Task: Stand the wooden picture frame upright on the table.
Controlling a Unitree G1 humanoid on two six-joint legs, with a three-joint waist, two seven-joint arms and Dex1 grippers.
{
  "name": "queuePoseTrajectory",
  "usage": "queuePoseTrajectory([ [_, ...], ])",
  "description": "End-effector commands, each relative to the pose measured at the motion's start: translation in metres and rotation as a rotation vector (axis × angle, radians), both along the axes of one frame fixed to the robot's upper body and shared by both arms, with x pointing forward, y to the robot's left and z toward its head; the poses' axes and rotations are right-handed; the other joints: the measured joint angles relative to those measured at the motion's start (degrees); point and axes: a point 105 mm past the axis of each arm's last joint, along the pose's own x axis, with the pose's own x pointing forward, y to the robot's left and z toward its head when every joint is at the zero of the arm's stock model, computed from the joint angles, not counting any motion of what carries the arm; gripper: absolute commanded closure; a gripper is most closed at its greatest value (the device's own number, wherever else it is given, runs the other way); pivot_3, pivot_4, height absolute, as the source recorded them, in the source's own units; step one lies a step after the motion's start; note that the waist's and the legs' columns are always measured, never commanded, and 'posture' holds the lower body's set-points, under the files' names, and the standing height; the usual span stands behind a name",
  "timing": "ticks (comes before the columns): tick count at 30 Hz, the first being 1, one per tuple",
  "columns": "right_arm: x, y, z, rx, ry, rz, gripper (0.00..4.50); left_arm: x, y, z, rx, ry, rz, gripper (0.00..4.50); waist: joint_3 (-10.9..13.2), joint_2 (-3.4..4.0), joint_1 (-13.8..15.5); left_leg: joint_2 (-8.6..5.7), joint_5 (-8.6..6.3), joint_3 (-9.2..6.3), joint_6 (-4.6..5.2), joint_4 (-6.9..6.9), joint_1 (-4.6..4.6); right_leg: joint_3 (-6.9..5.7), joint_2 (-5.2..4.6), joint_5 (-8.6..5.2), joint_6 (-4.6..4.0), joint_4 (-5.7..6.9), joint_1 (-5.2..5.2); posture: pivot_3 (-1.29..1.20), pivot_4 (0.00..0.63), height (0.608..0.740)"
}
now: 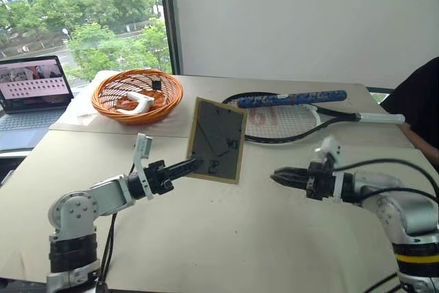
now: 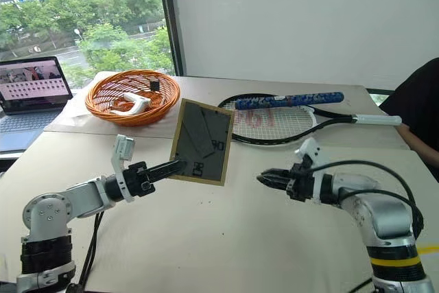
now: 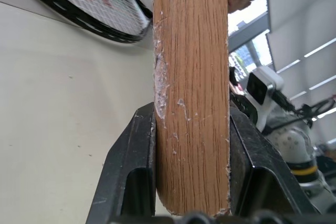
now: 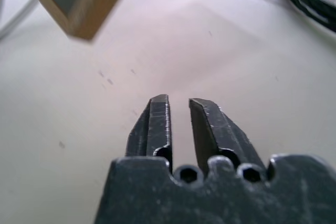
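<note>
An office-like test room: upper left, a big window point(image 1: 82, 18) over trees; a laptop point(image 1: 31, 97) at left on the beige table point(image 1: 226, 238).

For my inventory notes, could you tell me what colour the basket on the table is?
The basket is orange woven wicker, clearest in the left eye view.
</note>
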Motion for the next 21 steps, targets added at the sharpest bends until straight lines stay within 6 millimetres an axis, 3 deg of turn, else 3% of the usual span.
queuePoseTrajectory([
  [1, -0.001, 0.028, 0.017, 0.063, 0.005, 0.058, 2.01, -0.002, -0.012, 0.008, -0.032, -0.035, -0.065, 3.36, 0.0, -0.01, 0.0, 0.0, 0.0, 0.0, 0.0, 0.02, -0.02, -0.01, 0.0, 0.0, 0.0, -0.01, 0.0, 0.0, 0.15, 0.697],
  [2, -0.001, 0.034, 0.021, 0.083, 0.007, 0.072, 1.51, -0.002, -0.015, 0.009, -0.038, -0.036, -0.076, 3.36, 0.0, -0.01, 0.0, 0.0, 0.0, -0.01, 0.0, 0.01, -0.07, -0.02, 0.0, 0.0, 0.0, -0.04, -0.03, 0.0, 0.15, 0.697],
  [6, -0.003, 0.054, 0.036, 0.15, 0.012, 0.141, 0.25, -0.001, -0.021, 0.008, -0.022, -0.03, -0.083, 3.36, 0.0, -0.01, 0.4, 0.0, 0.02, -0.07, 0.02, 0.02, -0.63, -0.07, 0.0, 0.05, 0.0, 0.01, -0.57, 0.0, 0.15, 0.697],
  [10, 0.007, 0.072, 0.035, 0.107, -0.004, 0.147, 0.25, -0.007, -0.029, 0.007, -0.019, -0.02, -0.111, 3.36, 0.0, 0.0, 0.5, 0.0, 0.02, -0.08, 0.03, 0.01, -0.92, -0.1, 0.01, 0.06, -0.01, 0.16, -0.91, 0.0, 0.15, 0.697],
  [14, 0.014, 0.076, 0.039, 0.112, -0.026, 0.143, 0.25, -0.009, -0.032, 0.005, -0.021, -0.011, -0.119, 3.36, 0.0, 0.0, 0.5, 0.0, 0.02, -0.1, 0.03, 0.02, -0.92, -0.13, 0.01, 0.06, -0.02, 0.19, -0.92, 0.0, 0.15, 0.697],
  [21, 0.014, 0.028, 0.049, -0.039, -0.041, 0.089, 0.25, -0.001, -0.007, -0.008, 0.024, 0.019, -0.022, 3.36, 0.0, 0.03, 0.8, -0.01, 0.02, -0.11, 0.02, 0.05, -0.97, -0.18, 0.0, 0.05, -0.02, 0.19, -0.91, 0.0, 0.15, 0.697],
])
